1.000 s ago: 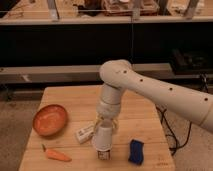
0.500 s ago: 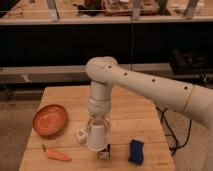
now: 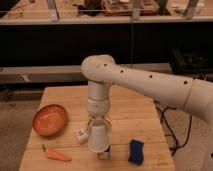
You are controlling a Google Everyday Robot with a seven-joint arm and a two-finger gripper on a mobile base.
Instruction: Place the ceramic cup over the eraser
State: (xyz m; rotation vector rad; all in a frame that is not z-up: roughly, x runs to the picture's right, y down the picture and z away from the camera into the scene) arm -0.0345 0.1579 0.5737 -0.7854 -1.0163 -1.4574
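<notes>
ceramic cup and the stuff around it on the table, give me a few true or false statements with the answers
1. The ceramic cup is upside down at the gripper, its mouth facing the table. True.
2. The eraser sits inside the orange bowl. False: it lies on the wooden table, partly under the cup's rim.
3. The carrot lies at the table's front left, in front of the bowl. True.
4. The blue piece is left of the cup. False: it is right of it.
5. The white pack lies beside the cup's left. True.
</notes>
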